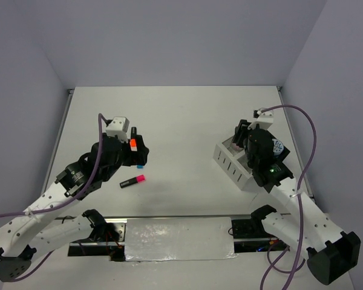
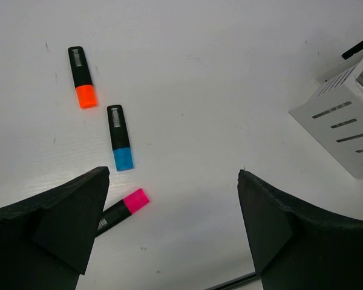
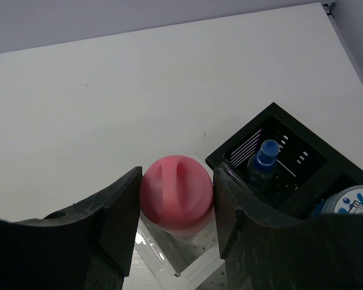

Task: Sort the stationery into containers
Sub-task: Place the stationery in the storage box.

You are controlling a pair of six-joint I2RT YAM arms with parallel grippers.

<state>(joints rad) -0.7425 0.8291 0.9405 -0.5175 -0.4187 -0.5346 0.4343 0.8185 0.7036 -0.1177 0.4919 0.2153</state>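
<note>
1. The pink-capped tube has a rounded, grooved pink cap over a clear body.
2. Its cap faces my wrist and its long axis runs along my fingers. It hangs at the white organizer, just beside the black compartment.
3. My right tool is half spread, pinching the tube. My left tool is spread wide and holds nothing, above the highlighters on the worktop.

I see an orange highlighter, a blue highlighter and a pink highlighter, all black-bodied, against the white table. The organizer is white with dark slots and a black compartment; the tub is blue with white splashes, the tube cap pink.
</note>
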